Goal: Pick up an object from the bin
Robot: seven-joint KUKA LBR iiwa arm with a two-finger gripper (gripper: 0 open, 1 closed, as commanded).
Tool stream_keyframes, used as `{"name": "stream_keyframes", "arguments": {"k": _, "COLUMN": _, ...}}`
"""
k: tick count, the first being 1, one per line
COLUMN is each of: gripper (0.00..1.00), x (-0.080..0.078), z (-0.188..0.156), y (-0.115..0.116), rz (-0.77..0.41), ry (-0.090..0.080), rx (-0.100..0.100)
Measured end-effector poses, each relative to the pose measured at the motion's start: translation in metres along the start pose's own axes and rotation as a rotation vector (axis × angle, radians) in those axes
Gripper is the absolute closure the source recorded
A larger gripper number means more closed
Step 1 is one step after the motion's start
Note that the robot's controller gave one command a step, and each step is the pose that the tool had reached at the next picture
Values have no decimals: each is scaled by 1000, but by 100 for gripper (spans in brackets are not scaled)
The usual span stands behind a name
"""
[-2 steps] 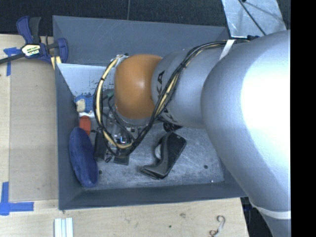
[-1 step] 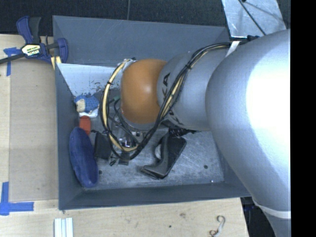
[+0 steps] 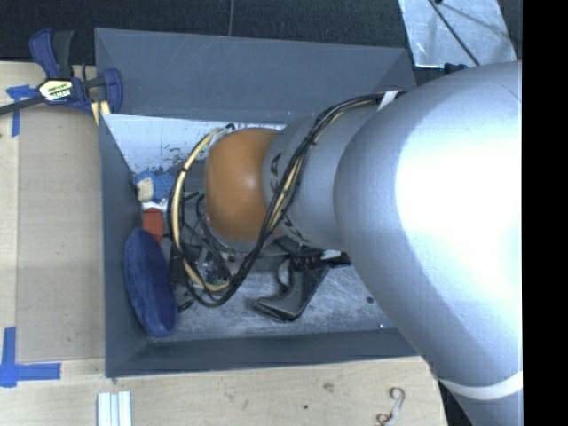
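Observation:
My gripper [image 3: 201, 266] is low in the left half of the bin, mostly hidden under the arm's orange dome and looped cables. Just to its left a dark blue oval pad [image 3: 148, 282] lies along the bin's left wall, close to the gripper or touching it. Above the pad sits a small red-orange piece [image 3: 153, 224], and beyond that a small blue and white thing [image 3: 145, 187]. To the gripper's right a black angled, handle-like thing [image 3: 290, 298] rests on the bin floor.
The large grey arm covers the right half of the bin. Yellow and black cables hang around the dome down to the floor. A strip of bare floor shows along the front wall.

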State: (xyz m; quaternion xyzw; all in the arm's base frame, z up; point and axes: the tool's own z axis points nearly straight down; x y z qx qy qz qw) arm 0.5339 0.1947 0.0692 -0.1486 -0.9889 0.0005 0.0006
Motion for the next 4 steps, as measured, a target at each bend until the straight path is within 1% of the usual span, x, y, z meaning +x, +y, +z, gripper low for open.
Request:
{"name": "stream_keyframes", "arguments": {"k": 1, "gripper": 0, "x": -1, "z": 0, "y": 0, "rz": 0, "ry": 0, "rx": -1}}
{"name": "stream_keyframes", "arguments": {"k": 2, "gripper": 100, "x": -1, "z": -1, "y": 0, "rz": 1, "ry": -2, "rx": -2}}
{"name": "stream_keyframes", "arguments": {"k": 3, "gripper": 100, "x": -3, "z": -19, "y": 0, "rz": 3, "ry": -5, "rx": -4}}
{"name": "stream_keyframes", "arguments": {"k": 4, "gripper": 100, "x": -5, "z": -45, "y": 0, "rz": 4, "ry": -6, "rx": -4}}
